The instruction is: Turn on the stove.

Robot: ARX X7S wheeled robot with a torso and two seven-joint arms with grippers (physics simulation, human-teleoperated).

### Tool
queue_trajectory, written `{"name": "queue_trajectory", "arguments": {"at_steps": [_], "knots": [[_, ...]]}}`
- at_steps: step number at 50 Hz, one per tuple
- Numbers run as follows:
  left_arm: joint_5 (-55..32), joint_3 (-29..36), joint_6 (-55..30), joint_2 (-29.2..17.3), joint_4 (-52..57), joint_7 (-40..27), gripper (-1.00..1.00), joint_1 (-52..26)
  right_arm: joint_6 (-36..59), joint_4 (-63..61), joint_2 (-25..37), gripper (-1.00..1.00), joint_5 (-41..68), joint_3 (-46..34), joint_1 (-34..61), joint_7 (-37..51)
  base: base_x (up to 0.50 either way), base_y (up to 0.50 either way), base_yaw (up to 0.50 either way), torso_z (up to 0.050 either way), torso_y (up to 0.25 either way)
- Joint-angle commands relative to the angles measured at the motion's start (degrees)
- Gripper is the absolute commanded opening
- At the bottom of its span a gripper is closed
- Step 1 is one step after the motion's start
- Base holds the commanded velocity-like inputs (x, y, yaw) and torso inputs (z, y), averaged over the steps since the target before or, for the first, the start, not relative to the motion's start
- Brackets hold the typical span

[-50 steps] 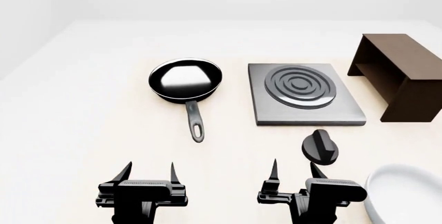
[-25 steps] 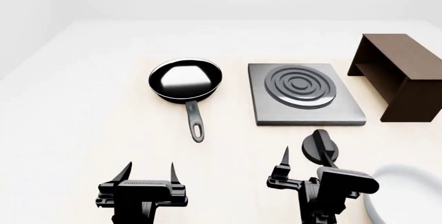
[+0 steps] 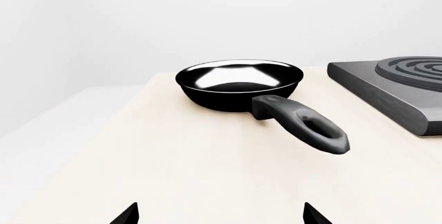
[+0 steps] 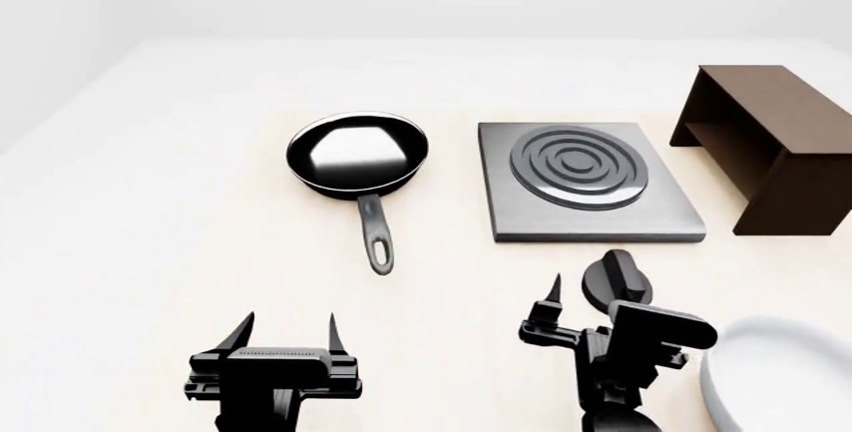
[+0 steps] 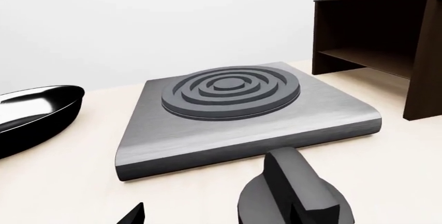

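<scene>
My right gripper [image 4: 586, 290] has crept forward and rolled, fingers apart, nearly bracketing the stove knob [image 4: 618, 280]; left gripper [image 4: 286, 328] idle, fingers apart.

Right claw [image 4: 586, 297] covers the knob's [image 4: 616, 277] near edge; one fingertip hidden

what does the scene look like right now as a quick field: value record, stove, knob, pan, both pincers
stove: grey slab with ring coils, on the table, nothing on it
knob: black round knob, on the table in front of the slab, untouched
pan: black frying pan, to the left of the slab, handle toward the robot
left pincer: open, empty, low over the table
right pincer: open, close beside the knob
box: dark brown box, to the right of the slab
</scene>
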Motion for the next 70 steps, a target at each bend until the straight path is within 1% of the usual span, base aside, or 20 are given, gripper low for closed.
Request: {"name": "queue_trajectory", "arguments": {"at_steps": [1,5,16,43,70], "knots": [[-0.3,-1.0,0.5,0.6,0.4,1.3,1.00,0.3,-1.0,3.1,-0.9,1.00,-1.4,-0.2,1.8,-1.0,0.00,0.00,0.00,0.000,0.000],[-0.4,-0.8,0.5,0.5,0.4,1.2,1.00,0.3,-0.7,3.2,-0.8,1.00,-1.3,-0.2,2.0,-0.8,0.00,0.00,0.00,0.000,0.000],[-0.7,-0.6,0.6,0.2,0.3,0.9,1.00,0.2,-2.0,8.7,-1.3,1.00,-0.7,-0.1,4.8,-1.1,0.00,0.00,0.00,0.000,0.000],[-1.2,0.1,0.8,-0.3,0.3,0.3,1.00,0.1,-3.4,11.5,-1.7,1.00,0.5,-0.5,6.3,-0.1,0.00,0.00,0.00,0.000,0.000],[-1.7,0.8,0.9,-0.8,0.2,-0.3,1.00,-0.1,-5.9,20.4,-2.2,1.00,1.1,-0.9,10.5,-0.5,0.00,0.00,0.00,0.000,0.000]]}}
